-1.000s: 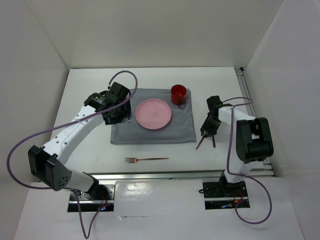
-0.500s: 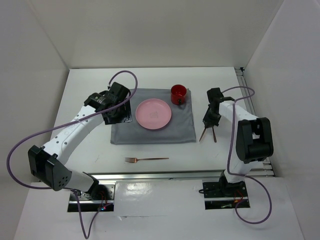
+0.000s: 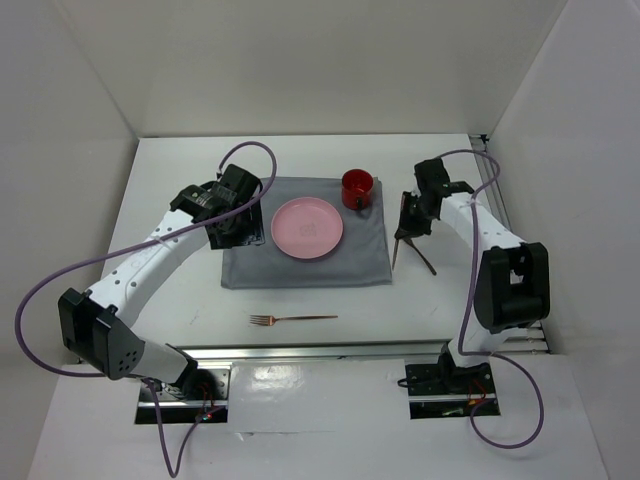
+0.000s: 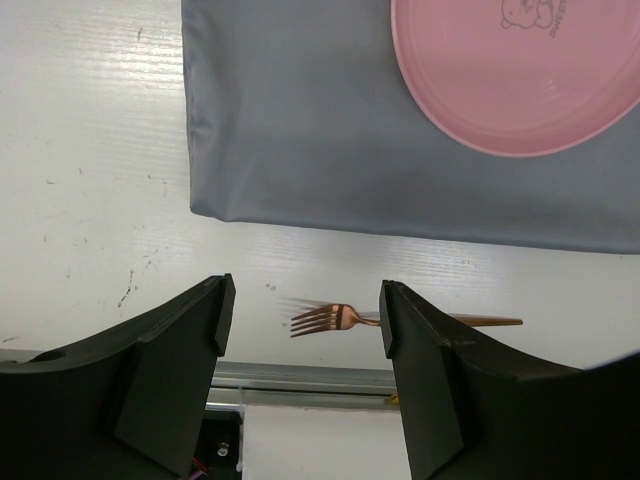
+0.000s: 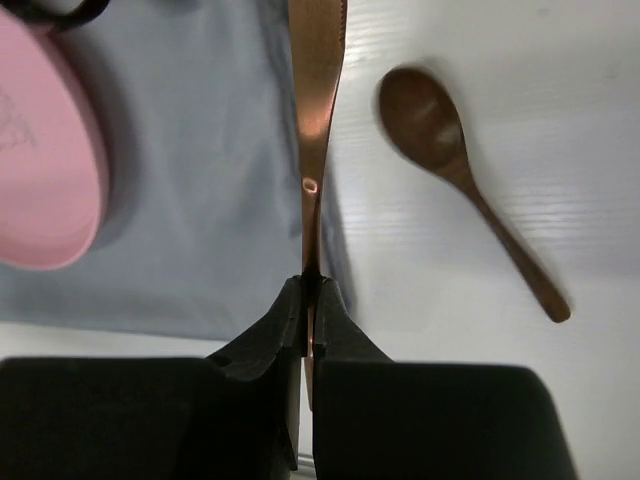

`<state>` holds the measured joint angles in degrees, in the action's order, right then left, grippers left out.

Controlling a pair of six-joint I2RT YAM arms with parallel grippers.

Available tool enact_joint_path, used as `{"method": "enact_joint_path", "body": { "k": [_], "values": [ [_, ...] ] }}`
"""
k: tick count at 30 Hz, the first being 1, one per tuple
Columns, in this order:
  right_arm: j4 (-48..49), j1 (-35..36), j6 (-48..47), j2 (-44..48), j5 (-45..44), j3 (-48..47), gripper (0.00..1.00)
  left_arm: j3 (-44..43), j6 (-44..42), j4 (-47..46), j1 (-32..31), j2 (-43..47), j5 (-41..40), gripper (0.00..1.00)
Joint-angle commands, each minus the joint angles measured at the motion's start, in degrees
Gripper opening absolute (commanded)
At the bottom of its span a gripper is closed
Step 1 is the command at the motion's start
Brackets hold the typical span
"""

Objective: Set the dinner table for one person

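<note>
Pinching a copper knife (image 5: 315, 100) by its thin handle in the right gripper (image 5: 310, 285), lined up along the right edge of the grey mat (image 5: 200, 200). Can't tell if touching down. Could go wrong easily: might swivel in such a narrow grip and land crooked, half on cloth. Also could bump the spoon (image 5: 440, 140) lying just beside on the white surface (image 3: 420, 310) under it all. Nothing in the left gripper (image 4: 305, 290), spread wide over the mat's left side. Elsewhere: fork (image 4: 340, 318) near the front, pink plate (image 3: 307, 228) mid-mat, red cup (image 3: 357, 187) at the far right corner.
</note>
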<state>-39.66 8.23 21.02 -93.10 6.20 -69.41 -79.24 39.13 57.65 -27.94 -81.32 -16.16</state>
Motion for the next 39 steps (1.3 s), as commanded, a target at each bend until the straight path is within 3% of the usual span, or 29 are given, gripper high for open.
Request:
{"method": "enact_joint_path", "body": {
  "k": [1, 12, 21, 39],
  "values": [
    [1.0, 2.6, -2.7, 3.9, 5.7, 0.2, 0.00, -0.9, -0.4, -0.1, -0.2, -0.1, 0.3, 0.77],
    [1.5, 11.0, -0.5, -3.1, 7.1, 0.1, 0.00, -0.9, -0.4, 0.4, -0.2, -0.7, 0.3, 0.77],
    [5.5, 11.0, 0.6, -7.7, 7.9, 1.9, 0.00, -0.9, 0.2, 1.0, -0.2, -0.7, -0.3, 0.77],
    [7.1, 12.7, 2.7, -18.0, 7.3, -6.7, 0.00, -0.4, 0.2, 1.0, -0.7, -0.7, -0.8, 0.77]
  ]
}}
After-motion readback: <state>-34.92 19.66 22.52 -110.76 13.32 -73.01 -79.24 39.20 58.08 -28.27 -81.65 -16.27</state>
